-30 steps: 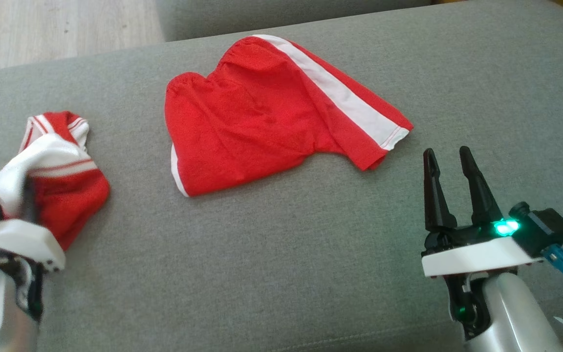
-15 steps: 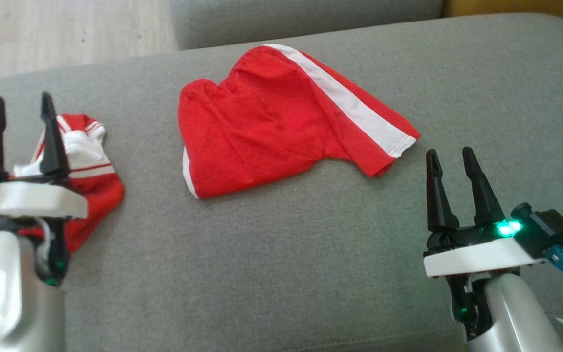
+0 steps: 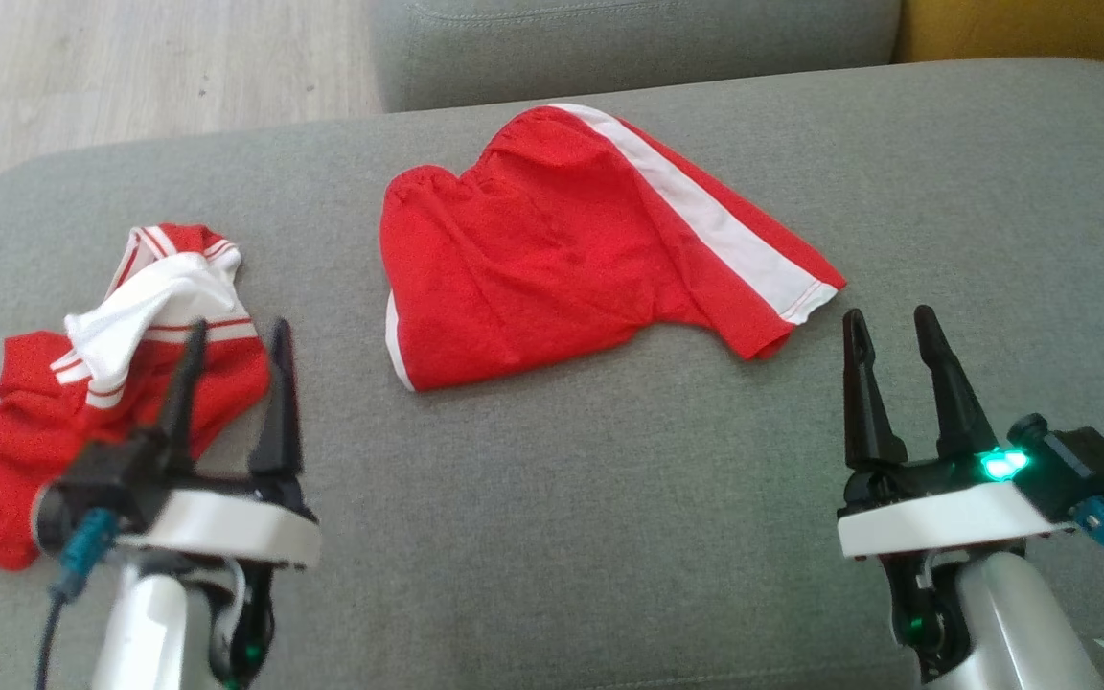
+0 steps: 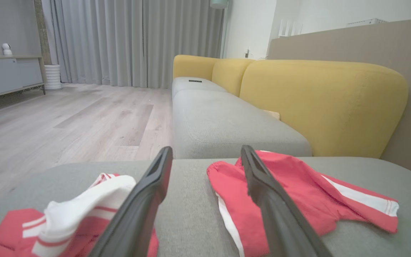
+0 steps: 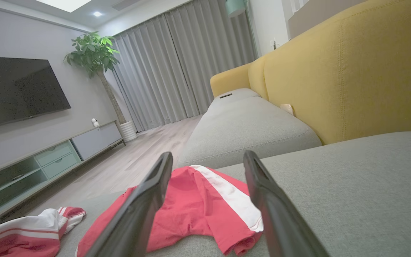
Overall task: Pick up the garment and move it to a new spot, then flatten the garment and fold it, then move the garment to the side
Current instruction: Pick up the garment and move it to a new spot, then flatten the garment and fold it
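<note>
A crumpled red-and-white garment (image 3: 82, 383) lies in a loose heap at the left end of the grey sofa seat (image 3: 609, 498). My left gripper (image 3: 238, 331) stands open just to its right, a little nearer to me, fingers pointing away, holding nothing. The left wrist view has that heap (image 4: 70, 217) at lower left of the left gripper (image 4: 206, 149). Red shorts with a white side stripe (image 3: 562, 259) lie spread in the middle of the seat. My right gripper (image 3: 888, 314) is open and empty, just right of the shorts' leg hem (image 5: 198, 207).
Another grey seat cushion (image 3: 629, 38) adjoins the far edge, with a yellow backrest (image 4: 319, 103) to the right. Wooden floor (image 3: 130, 67) lies beyond the left end. A TV stand (image 5: 48, 157) and a plant (image 5: 95, 53) stand across the room.
My left gripper has opened and let go of the crumpled garment, then pulled back and to the right of it. The head camera has shifted. The right arm has stayed put.
</note>
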